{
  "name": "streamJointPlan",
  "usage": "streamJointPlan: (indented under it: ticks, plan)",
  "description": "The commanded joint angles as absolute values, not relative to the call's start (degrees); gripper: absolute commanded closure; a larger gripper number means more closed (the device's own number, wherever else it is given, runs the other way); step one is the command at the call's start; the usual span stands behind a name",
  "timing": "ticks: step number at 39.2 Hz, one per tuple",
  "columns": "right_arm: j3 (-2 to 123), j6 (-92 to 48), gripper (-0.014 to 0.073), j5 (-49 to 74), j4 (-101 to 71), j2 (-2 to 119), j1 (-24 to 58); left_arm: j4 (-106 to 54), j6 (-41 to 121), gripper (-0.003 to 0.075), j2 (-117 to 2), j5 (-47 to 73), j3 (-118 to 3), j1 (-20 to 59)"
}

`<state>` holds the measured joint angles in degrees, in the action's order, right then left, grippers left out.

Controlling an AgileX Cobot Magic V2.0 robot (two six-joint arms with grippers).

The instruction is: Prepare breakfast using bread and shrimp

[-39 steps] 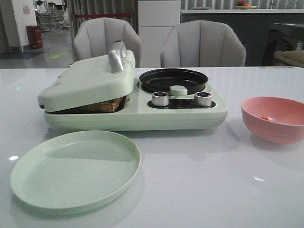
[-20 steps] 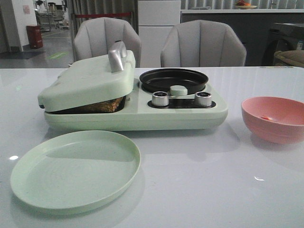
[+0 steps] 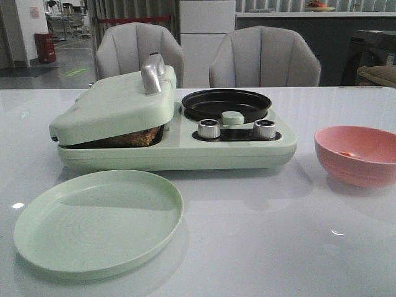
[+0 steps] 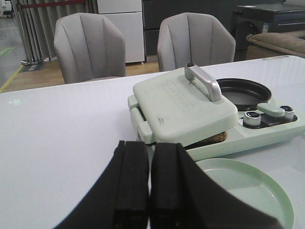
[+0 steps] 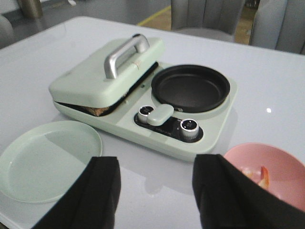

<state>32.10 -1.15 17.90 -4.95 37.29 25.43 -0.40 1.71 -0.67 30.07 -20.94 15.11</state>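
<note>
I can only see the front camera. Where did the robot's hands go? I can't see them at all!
Observer: They're back off the table. The left gripper is shut, its two black fingers pressed together.
Operator: And the other hand?
Observer: The right gripper is open, with a wide gap between its fingers.
Operator: Is there really shrimp in the pink bowl? I only see an orange dot.
Observer: Yes, the right wrist camera looks down into the pink bowl and shows a few orange and whitish shrimp pieces.
Operator: What's under the green lid?
Observer: Browned bread peeks out from under the lid, which rests tilted on it, not fully closed.
</note>
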Motion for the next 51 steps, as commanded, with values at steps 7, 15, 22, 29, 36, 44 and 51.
streamJointPlan:
  ticks: [7, 15, 22, 29, 36, 44, 51]
  plan:
    - [43.4, 0.0, 0.0136, 21.7, -6.4, 53.2, 16.0, -0.9, 1.1, 0.0608, -1.3, 25.2, -22.3, 15.4]
    - [46.1, 0.0, 0.0136, 21.6, -9.3, 61.0, 6.7, -0.9, 1.1, 0.0608, -1.3, 25.2, -22.3, 15.4]
    - [48.8, 0.0, 0.0136, 22.6, -9.3, 67.7, 0.0, -0.9, 1.1, 0.0608, -1.3, 25.2, -22.3, 15.4]
    - [53.4, 0.0, 0.0136, 24.2, -9.3, 76.4, -5.4, -0.9, 1.1, 0.0608, -1.3, 25.2, -22.3, 15.4]
    - [58.2, -0.4, 0.0136, 26.9, -9.3, 85.2, -7.2, -0.9, 1.1, 0.0608, -1.3, 25.2, -22.3, 15.4]
    - [61.5, -0.4, 0.0136, 26.7, -9.4, 93.3, -7.2, -0.9, 1.1, 0.0608, -1.3, 25.2, -22.3, 15.4]
    - [64.0, -0.4, 0.0142, 26.8, -10.1, 99.6, -7.1, -0.9, 1.1, 0.0608, -1.3, 25.2, -22.3, 15.4]
